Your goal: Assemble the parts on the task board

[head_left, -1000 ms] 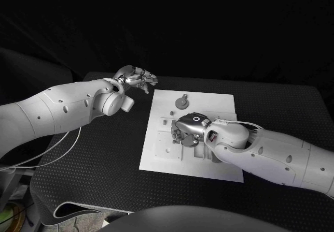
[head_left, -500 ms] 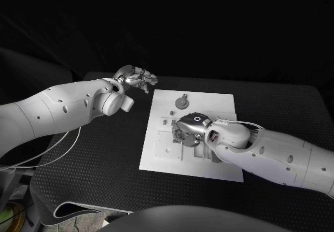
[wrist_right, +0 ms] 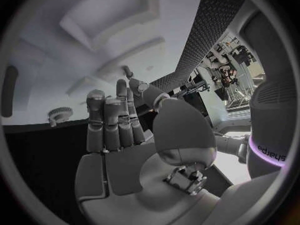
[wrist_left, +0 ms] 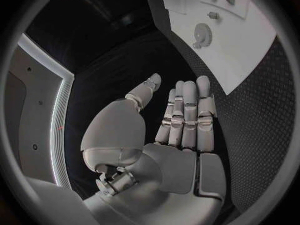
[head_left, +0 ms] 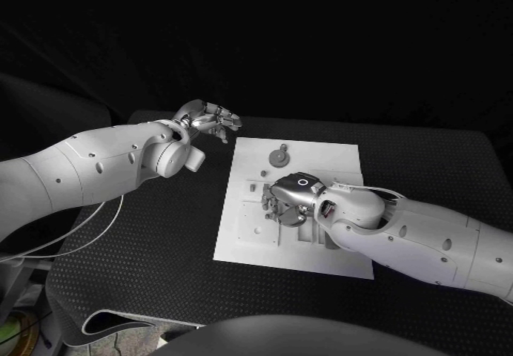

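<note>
Over on the left, the left hand [head_left: 210, 119] hovers above the black counter [head_left: 150, 245] just off the far-left corner of the task board [head_left: 336, 159]; its fingers [wrist_left: 187, 110] lie straight, side by side, holding nothing. The white board sits mid-counter, with a small gear-like part [head_left: 279, 157] near its far edge. To the right, the right hand [head_left: 287, 199] hangs low over the board's middle, fingers [wrist_right: 112, 120] curled together, palm empty, other parts partly hidden beneath it.
</note>
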Controlling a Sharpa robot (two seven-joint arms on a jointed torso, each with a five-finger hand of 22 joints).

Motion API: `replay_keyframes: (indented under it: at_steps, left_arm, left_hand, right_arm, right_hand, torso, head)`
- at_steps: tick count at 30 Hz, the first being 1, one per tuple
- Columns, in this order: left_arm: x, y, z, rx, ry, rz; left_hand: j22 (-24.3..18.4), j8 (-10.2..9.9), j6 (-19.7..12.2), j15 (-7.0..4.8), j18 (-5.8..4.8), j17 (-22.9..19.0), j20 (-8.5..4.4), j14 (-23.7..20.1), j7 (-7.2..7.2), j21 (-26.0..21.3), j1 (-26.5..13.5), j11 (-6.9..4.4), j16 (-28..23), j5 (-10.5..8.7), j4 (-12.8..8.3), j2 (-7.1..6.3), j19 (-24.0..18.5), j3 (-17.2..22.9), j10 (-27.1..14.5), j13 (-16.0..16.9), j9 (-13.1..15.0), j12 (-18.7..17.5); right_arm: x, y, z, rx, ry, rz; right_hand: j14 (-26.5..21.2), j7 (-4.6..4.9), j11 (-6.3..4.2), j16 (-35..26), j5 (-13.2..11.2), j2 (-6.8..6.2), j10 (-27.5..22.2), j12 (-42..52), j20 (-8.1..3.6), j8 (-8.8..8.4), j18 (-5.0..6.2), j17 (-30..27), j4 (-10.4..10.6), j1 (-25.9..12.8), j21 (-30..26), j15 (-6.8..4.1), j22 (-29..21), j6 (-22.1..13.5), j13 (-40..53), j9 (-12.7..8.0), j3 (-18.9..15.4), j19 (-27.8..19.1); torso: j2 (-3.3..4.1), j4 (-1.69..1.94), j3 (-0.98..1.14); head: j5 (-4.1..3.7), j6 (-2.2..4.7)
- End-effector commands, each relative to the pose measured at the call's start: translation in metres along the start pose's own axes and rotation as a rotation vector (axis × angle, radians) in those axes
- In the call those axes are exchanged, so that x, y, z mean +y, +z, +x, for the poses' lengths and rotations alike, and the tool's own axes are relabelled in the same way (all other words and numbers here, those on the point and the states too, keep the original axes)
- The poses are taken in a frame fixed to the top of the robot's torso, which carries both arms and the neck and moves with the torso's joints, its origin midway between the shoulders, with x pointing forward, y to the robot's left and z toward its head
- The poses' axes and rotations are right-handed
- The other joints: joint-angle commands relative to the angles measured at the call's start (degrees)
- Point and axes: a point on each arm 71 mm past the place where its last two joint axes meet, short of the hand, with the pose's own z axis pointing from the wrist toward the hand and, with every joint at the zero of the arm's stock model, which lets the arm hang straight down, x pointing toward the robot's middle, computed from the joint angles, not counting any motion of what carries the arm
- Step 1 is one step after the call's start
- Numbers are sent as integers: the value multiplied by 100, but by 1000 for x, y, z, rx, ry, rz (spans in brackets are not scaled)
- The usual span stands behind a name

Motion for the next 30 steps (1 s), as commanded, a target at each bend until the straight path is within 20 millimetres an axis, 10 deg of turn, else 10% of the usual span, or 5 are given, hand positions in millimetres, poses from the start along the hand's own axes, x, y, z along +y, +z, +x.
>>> replay_keyframes:
  at_steps: [1, 12, 22, 30]
  left_arm:
    - [-2, 0, 1, 12, -8, 11]
    - [-2, 0, 2, 14, -8, 11]
    - [-2, 0, 1, 15, -8, 10]
    - [-2, 0, 2, 16, -8, 10]
  left_hand:
    - [-7, -25, 4, 13, 140, 10, -5, 11, 36, -20, -9, -3, -22, 2, 4, -24, 37, -37, -41, 10, -9, -39]
    - [-6, -25, 4, 14, 141, 11, -4, 11, 36, -23, -8, -3, -23, 1, 4, -27, 37, -39, -43, 13, -9, -40]
    - [-5, -23, 4, 14, 141, 12, -4, 10, 36, -24, -6, -3, -24, 1, 4, -28, 37, -41, -44, 17, -9, -40]
    - [-5, -22, 5, 14, 141, 13, -4, 10, 35, -26, -5, -3, -25, 1, 4, -29, 38, -42, -44, 20, -9, -41]
  right_arm:
    - [3, 1, -1, -7, 0, 12]
    - [8, 7, 1, 40, -62, 43]
    - [3, 8, 4, 80, -98, 77]
    - [-2, 9, 5, 81, -109, 95]
  right_hand:
    - [-33, 40, 16, -26, 10, -183, 63, -34, 3, -56, 448, 10, 59, -77, -51, 11, 21, -122, 41, -18, -17, 66]
    - [-99, 45, -7, -23, 1, -604, 168, 169, -8, -133, 448, 67, 393, -373, -124, -13, -4, -313, 598, -27, -36, 73]
    - [-56, -113, -181, 134, 4, -566, -498, 2394, -72, -2, 448, 232, 437, -383, 0, -166, 106, -110, 3089, 172, -83, 140]
    - [-36, -144, -209, 177, 2, -514, -590, 2811, -95, 32, 448, 281, 382, -383, 74, -204, 113, -51, 3353, 264, -61, 147]
  torso:
    - [0, 4, 1]
    - [0, 7, -8]
    - [1, 5, -4]
    - [3, -2, 2]
  head:
    - [13, -9]
    - [31, -27]
    - [36, -42]
    - [42, -48]
